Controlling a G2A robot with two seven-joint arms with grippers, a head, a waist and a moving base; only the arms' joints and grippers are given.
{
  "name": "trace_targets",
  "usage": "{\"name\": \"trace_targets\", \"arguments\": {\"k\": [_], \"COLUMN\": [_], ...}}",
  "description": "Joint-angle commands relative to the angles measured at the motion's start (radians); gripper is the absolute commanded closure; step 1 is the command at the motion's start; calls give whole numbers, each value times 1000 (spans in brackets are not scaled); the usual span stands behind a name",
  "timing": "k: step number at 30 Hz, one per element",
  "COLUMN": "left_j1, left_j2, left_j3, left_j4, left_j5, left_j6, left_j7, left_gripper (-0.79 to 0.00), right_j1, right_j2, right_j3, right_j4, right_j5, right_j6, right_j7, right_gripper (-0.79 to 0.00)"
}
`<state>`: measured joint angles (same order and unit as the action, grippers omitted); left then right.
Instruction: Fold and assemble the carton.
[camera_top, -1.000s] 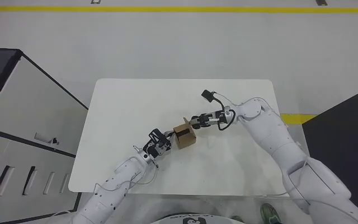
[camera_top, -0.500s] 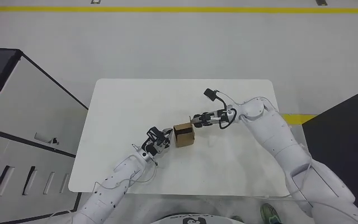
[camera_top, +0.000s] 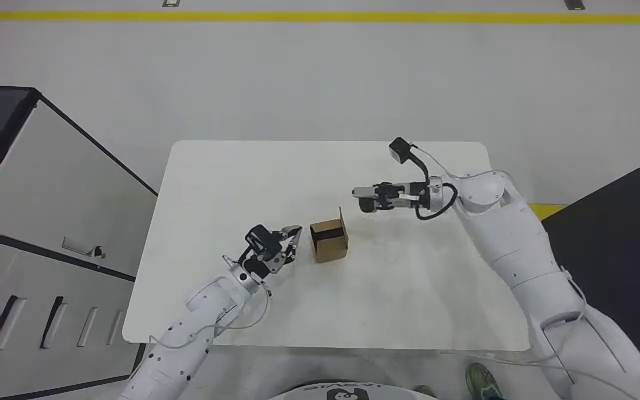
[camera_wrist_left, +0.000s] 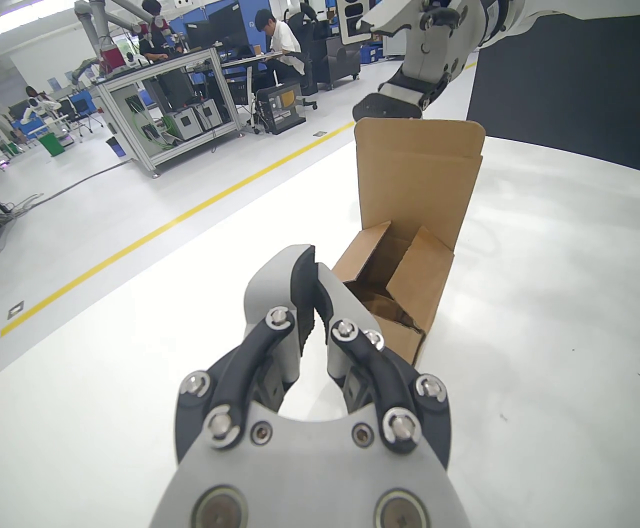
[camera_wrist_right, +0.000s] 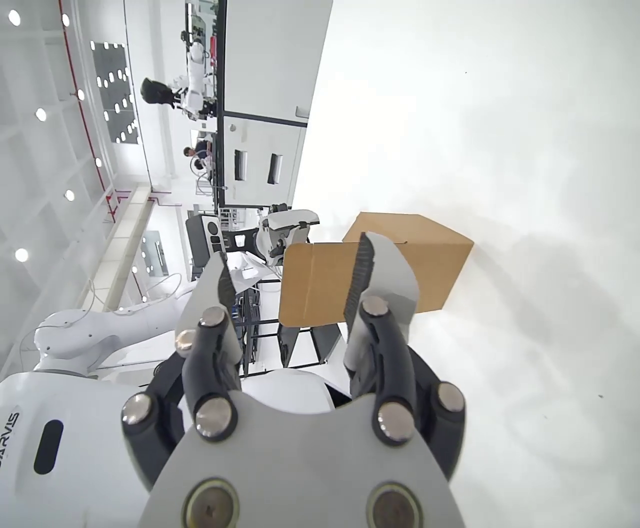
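Observation:
A small brown carton (camera_top: 328, 241) stands on the white table (camera_top: 420, 290) near its middle. Its lid flap points straight up and its side flaps (camera_wrist_left: 420, 260) lean partly inward over the open top. My left gripper (camera_top: 289, 236) sits just left of the carton, shut with nothing between its fingers (camera_wrist_left: 305, 280) and a small gap from the carton wall (camera_wrist_left: 400, 340). My right gripper (camera_top: 357, 195) hovers up and to the right of the carton, open and holding nothing. In the right wrist view the carton (camera_wrist_right: 425, 250) and its lid (camera_wrist_right: 315, 285) lie beyond the open right gripper (camera_wrist_right: 295, 277).
A grey cabinet (camera_top: 40, 190) stands beside the table's left edge, and a black panel (camera_top: 600, 230) stands to the right. White tabletop stretches around the carton on all sides.
My right gripper has left the carton's lid and pulled back up and to the right. My left gripper has backed off a little to the left. The carton has turned slightly.

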<state>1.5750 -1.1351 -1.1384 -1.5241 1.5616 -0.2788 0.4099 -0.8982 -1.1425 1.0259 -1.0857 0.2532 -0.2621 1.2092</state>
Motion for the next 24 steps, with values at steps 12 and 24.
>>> {"name": "trace_targets", "arguments": {"k": [12, 24], "left_j1": [22, 22], "left_j2": [10, 10], "left_j3": [-35, -35], "left_j4": [2, 2], "left_j5": [-4, -4], "left_j6": [-46, -46], "left_j7": [-68, -68], "left_gripper": [-785, 0], "right_j1": [-12, -33], "right_j2": [15, 17], "right_j3": [5, 16], "right_j4": [-59, -81], "right_j5": [-75, -41], "right_j6": [40, 58], "right_j7": [32, 12], "right_gripper": [-785, -785]}}
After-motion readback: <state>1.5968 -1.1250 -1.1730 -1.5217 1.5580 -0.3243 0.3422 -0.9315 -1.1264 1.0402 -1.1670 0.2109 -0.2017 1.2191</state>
